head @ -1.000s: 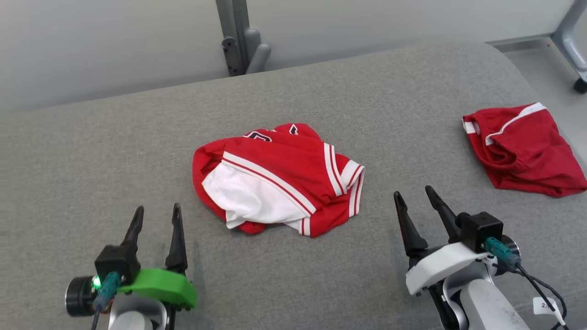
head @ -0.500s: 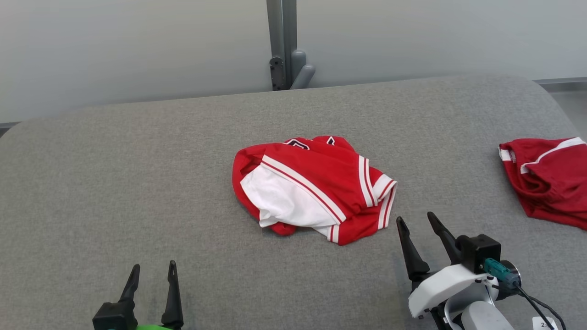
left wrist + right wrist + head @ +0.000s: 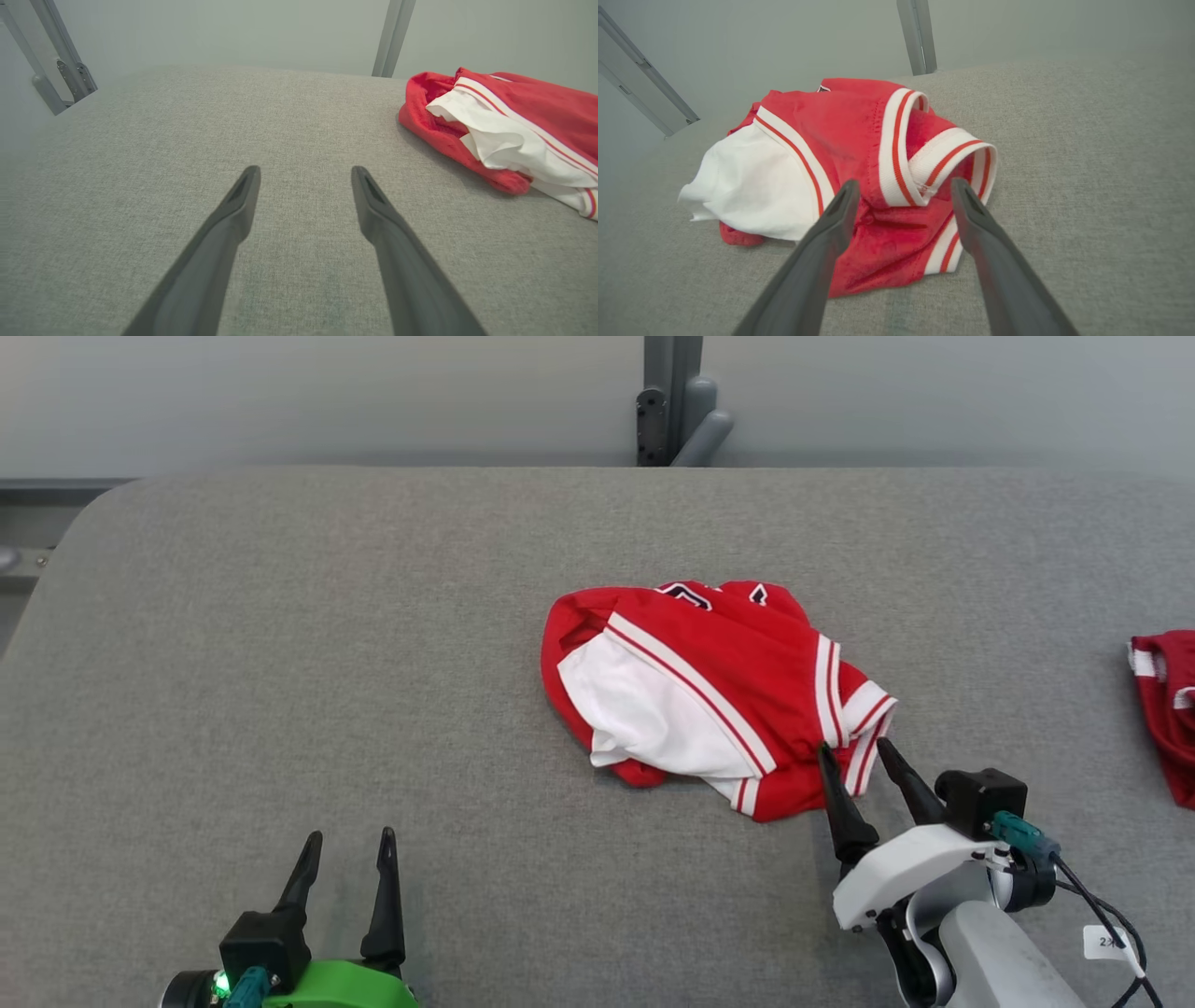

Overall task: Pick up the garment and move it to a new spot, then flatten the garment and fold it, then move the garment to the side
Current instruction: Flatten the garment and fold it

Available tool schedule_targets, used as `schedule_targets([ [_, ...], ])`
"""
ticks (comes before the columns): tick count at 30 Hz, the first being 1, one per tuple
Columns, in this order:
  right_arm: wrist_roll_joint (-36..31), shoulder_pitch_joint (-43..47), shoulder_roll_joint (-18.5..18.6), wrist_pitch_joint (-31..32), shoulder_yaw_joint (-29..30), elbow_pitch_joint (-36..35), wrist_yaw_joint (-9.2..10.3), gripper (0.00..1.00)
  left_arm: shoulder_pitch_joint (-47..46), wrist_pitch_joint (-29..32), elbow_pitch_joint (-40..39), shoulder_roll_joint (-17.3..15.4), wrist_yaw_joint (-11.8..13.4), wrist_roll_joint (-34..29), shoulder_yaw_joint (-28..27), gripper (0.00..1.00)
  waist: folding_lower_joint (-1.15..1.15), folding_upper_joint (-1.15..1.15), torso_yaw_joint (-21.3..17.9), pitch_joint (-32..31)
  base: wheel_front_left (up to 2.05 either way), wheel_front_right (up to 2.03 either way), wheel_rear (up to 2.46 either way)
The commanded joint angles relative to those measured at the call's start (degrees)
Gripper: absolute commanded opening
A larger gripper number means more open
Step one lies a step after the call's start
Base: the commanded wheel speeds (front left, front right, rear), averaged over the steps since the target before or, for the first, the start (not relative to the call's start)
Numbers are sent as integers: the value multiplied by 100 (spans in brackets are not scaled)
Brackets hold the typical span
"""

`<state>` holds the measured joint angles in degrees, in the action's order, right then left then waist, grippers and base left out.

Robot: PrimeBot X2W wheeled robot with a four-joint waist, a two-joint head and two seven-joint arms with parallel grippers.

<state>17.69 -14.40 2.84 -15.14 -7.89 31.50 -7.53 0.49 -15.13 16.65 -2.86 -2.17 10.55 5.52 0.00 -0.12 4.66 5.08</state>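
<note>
Garment [image 3: 738, 663], one; second red cloth [image 3: 1172, 728], one.

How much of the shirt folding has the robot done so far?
Nothing looks done yet: the red garment lies crumpled on the grey surface. In hand: the open right gripper has its fingertips at the striped corner, not gripping. Left to do: pick up, move, flatten, fold, set aside.
</note>
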Motion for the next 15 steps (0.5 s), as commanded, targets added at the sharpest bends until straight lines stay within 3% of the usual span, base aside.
schedule_targets([
  [1,11,-118,16,0,24,92,7,100,-109,-1,-7,-9,24,39,4,100,0,12,297,261,0,0,0],
  [11,348,-351,20,0,203,455,7,100,-213,-1,-71,-8,78,103,59,100,0,12,466,434,0,0,0],
  [12,358,-358,21,0,203,449,7,95,-233,-1,-80,-8,86,101,69,100,0,12,463,450,0,0,0],
  [15,380,-363,21,0,198,424,7,44,-277,-1,-97,-8,96,120,97,100,0,12,440,499,0,0,0],
])
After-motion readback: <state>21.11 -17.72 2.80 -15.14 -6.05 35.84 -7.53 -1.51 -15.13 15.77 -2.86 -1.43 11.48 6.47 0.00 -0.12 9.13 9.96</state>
